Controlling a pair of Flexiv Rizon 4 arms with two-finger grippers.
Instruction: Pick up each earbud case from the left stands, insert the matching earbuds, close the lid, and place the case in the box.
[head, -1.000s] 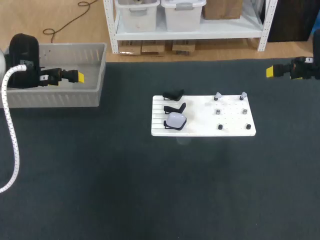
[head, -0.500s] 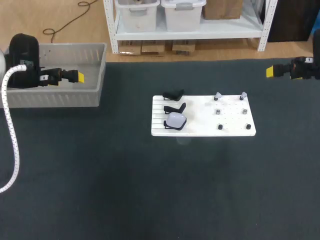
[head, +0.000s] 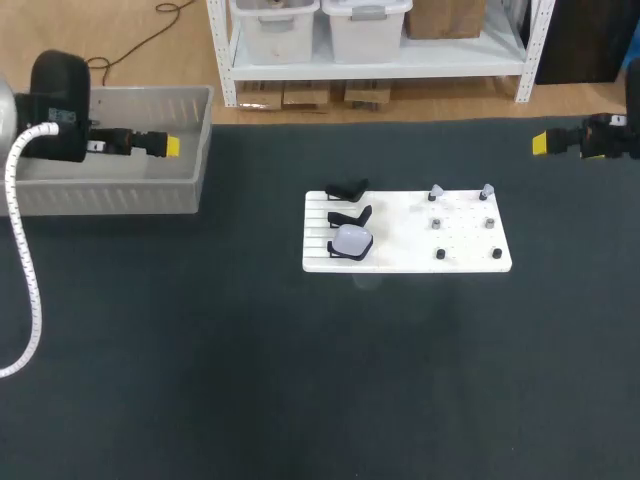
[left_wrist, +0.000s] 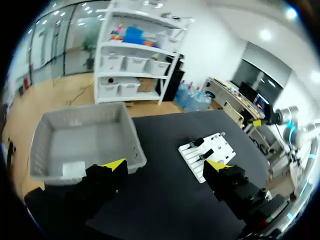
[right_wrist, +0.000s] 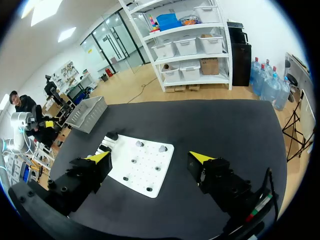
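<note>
L gripper (head: 168, 147) has risen a bit and eased fwd over the box (head: 203, 150); fingers wide, nothing btwn them. R gripper (head: 540, 143) hasn't moved, also wide and empty. One earbud case (head: 351, 241) sits on its stand, well ahead of L gripper. The other two stands (head: 348, 188) are bare. Prob. L is leaving the box to fetch that case.

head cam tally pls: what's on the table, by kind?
grey box: 1
white board: 1
black stands: 3
earbud case: 1
pegs: 6
Total: 12
</note>
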